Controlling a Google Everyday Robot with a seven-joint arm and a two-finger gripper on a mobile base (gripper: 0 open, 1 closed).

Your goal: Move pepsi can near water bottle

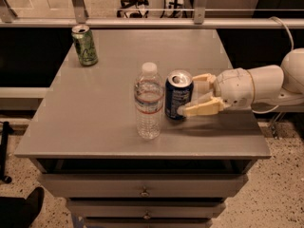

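- Your pincer [188,95] comes in from the right side of the frame at mid-height. It's open around the pepsi can [178,95]: one finger behind the can, the other finger [202,109] across its front-right side.
- Pepsi can: centre of frame, upright, base on the grey tabletop [95,118], silver top w/ opening visible.
- Water bottle [148,101] stands just left of the can, upright, white cap on. Can & bottle are v. close; can't tell if they touch.
- Bottle is taller than the can; its label band sits abt level w/ the can's lower half.
- Green can [84,44]: upper left of frame, near the tabletop's back-left corner, upright, well apart from the other two.
- White arm [256,84] runs off to the right edge, over the tabletop's right side.
- Drawers [142,191] w/ small knobs at bottom of frame, under the tabletop.
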